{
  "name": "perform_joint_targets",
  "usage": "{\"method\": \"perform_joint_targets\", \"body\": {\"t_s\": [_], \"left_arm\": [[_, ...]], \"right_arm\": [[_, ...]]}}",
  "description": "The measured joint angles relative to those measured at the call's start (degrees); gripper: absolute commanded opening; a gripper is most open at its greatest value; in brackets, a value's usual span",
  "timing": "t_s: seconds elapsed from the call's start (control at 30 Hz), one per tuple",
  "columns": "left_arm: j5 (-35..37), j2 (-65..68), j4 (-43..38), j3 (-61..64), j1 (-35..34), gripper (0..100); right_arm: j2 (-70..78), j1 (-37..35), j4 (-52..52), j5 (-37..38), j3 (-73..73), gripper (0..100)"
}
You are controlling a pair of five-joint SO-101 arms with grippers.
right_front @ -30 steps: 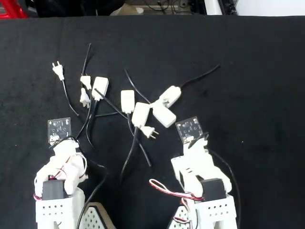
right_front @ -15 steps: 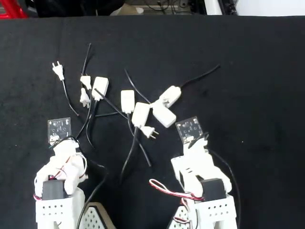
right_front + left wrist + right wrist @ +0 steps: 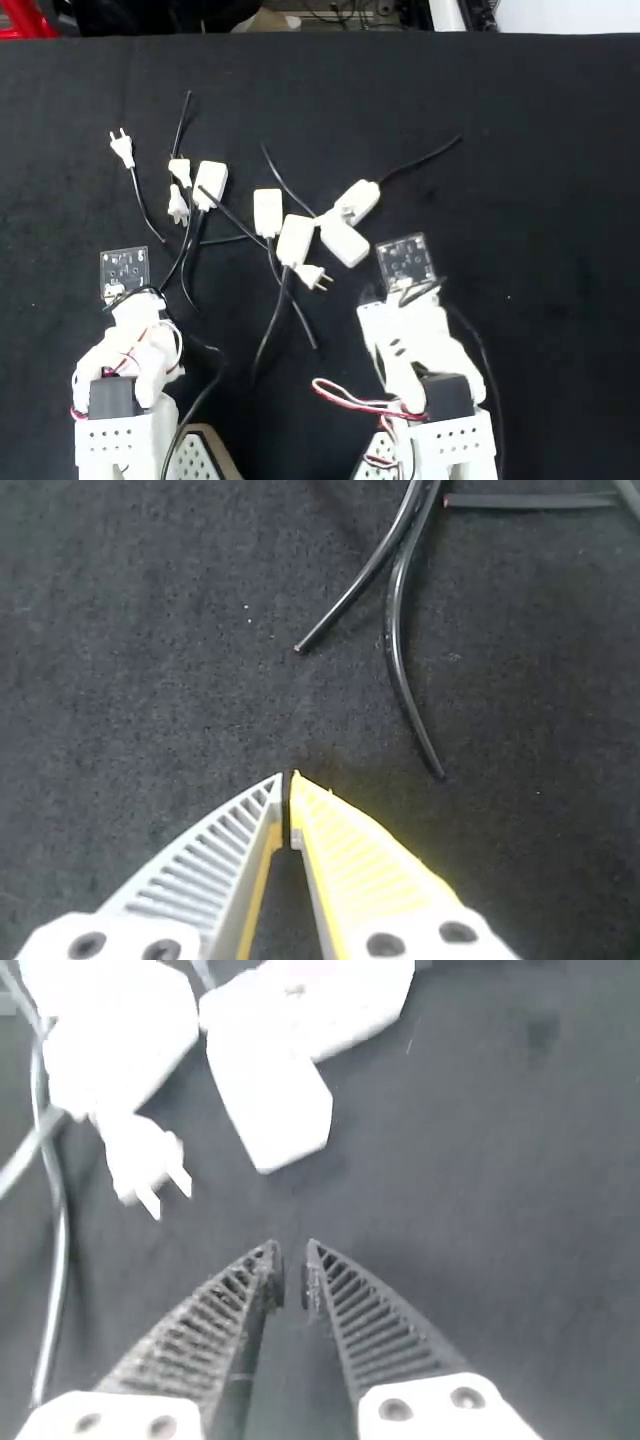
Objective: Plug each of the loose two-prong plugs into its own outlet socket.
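No legible text, numbers or signs, markings on left card (image 3: pixel 125 270) and right card (image 3: pixel 406 259) too small to read

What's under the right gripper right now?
Black cloth shows beneath the right gripper; a plug lies just ahead. Anything directly under it is hidden.

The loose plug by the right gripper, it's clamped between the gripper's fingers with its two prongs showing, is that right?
Not quite. The right wrist view shows the plug lying on the black cloth ahead of the right gripper, not clamped in it. The jaws stand a narrow gap apart with nothing between them. Its two prongs do show.
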Motion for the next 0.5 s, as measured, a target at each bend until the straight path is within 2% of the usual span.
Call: {"method": "perform_joint_targets", "body": {"t_s": [0.3,0.5], "left_arm": [[0.0,0.0,0.0,0.0,0.0,3],[0.0,0.0,0.0,0.0,0.0,3]], "right_arm": [[0.4,0.0,2.9,0.0,-12.3,5.6],[15.4,0.0,2.1,0.0,-15.7,5.6]]}}
